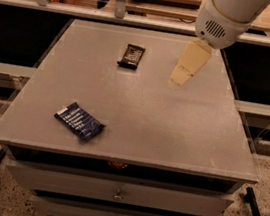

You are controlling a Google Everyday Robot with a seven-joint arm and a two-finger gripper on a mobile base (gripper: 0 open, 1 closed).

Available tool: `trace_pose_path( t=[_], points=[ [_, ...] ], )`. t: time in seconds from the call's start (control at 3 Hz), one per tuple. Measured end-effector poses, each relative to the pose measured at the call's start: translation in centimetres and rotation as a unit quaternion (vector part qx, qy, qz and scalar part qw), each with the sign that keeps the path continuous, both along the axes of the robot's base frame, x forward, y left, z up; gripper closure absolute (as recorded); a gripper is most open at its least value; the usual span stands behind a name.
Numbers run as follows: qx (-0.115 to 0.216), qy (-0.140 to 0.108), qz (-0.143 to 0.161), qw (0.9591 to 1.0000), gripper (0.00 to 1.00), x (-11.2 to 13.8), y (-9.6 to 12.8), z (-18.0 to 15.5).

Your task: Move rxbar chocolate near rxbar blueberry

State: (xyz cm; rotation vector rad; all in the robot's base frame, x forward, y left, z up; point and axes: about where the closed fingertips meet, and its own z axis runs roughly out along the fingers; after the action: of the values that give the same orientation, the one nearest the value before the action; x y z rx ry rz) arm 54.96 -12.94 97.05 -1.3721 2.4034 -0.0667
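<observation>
The rxbar chocolate (131,56), a small black-wrapped bar with pale text, lies flat at the far middle of the grey table (139,111). The rxbar blueberry (79,121), in a dark blue wrapper with white text, lies at the near left, turned diagonally. My gripper (182,76) hangs from the white arm at the upper right, above the table's far right part and to the right of the chocolate bar, apart from it. It holds nothing that I can see.
The table top sits on a cabinet with drawers (118,194) at the front. A shelf rail (113,16) with metal posts runs behind the far edge. The arm's white housing (224,15) covers the far right corner.
</observation>
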Motion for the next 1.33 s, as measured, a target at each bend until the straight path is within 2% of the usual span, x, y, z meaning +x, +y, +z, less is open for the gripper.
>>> trace_pose_path(
  t=[0.33,0.67,1.0,1.33],
  points=[
    [0.005,-0.01,-0.022,0.9997,0.0,0.1,-0.1,0.2],
    [0.003,-0.002,-0.081,0.9967,0.0,3.4,3.0,-1.2],
    [0.024,0.01,-0.14,0.9898,0.0,6.2,6.3,-2.3],
    [0.055,0.015,-0.194,0.9793,0.0,8.1,9.8,-3.7]
  ],
)
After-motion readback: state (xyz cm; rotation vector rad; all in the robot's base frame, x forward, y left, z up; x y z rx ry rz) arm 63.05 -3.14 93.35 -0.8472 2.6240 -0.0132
